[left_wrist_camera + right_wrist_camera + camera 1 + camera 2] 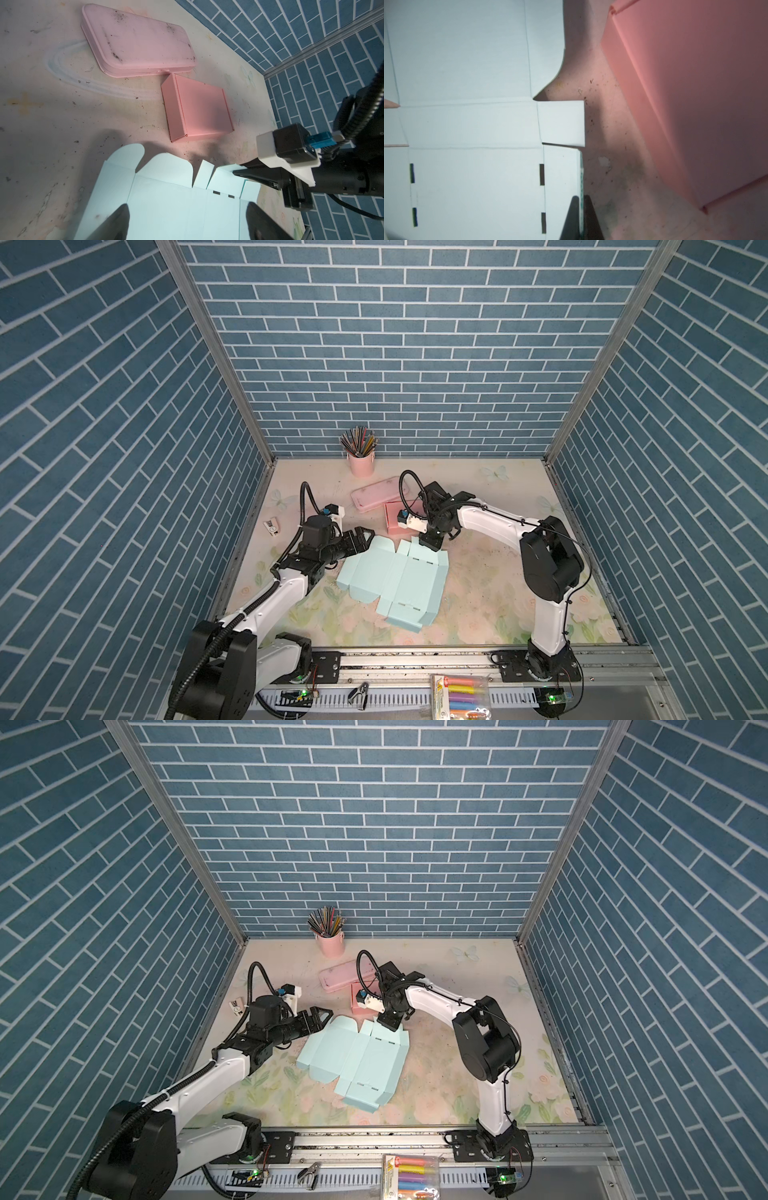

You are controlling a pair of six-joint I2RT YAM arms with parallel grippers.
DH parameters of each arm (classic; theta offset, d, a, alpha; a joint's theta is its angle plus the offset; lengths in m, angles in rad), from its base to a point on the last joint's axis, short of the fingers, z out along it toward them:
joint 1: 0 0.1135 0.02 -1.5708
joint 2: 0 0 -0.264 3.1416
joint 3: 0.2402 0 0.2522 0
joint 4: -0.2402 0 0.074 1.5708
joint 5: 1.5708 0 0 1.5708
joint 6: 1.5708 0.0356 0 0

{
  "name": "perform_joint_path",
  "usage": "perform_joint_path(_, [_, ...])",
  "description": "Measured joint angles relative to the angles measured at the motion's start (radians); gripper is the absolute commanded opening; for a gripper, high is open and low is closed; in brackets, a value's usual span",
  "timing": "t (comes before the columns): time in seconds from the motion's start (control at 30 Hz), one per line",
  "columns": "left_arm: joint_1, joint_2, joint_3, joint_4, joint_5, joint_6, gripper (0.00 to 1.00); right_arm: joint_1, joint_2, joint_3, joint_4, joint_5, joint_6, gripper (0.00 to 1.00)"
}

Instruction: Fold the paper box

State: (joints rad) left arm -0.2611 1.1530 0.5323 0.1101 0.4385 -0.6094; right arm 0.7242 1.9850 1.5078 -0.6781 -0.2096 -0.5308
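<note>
On table [498,593] — one paper box [395,580], one pink box [199,110]

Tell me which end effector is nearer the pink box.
Right. The right end effector pinches the blue paper box at its far edge, in front of the pink box; the left end effector, open, hovers farther left by that sheet's corner.

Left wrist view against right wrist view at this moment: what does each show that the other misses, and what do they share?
Only the left wrist view: the pink pencil case, the left hand, open, and the right hand seen from outside. Only the right wrist view: a close-up of the right hand's fingertips shut on the edge of the end flap. Both: the flat blue paper box and the folded pink box beside it.
</note>
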Motion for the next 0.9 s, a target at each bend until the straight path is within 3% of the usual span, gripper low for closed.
perform_joint_path(0.3, [0.000, 0.000, -0.015, -0.008, -0.005, 0.000, 0.88, 0.022, 0.105, 0.085, -0.005, 0.032, -0.062, 0.14])
perform_joint_path(0.6, [0.000, 0.000, -0.019, -0.007, -0.005, 0.000, 0.88, 0.026, 0.071, 0.103, 0.008, 0.076, -0.036, 0.49])
perform_joint_path(0.73, [0.000, 0.002, -0.019, -0.005, 0.000, 0.000, 0.88, 0.027, -0.024, 0.082, 0.020, 0.102, 0.027, 0.51])
perform_joint_path(0.9, [-0.019, 0.018, -0.019, 0.014, 0.006, 0.010, 0.88, 0.028, -0.177, 0.004, 0.040, 0.098, 0.194, 0.51])
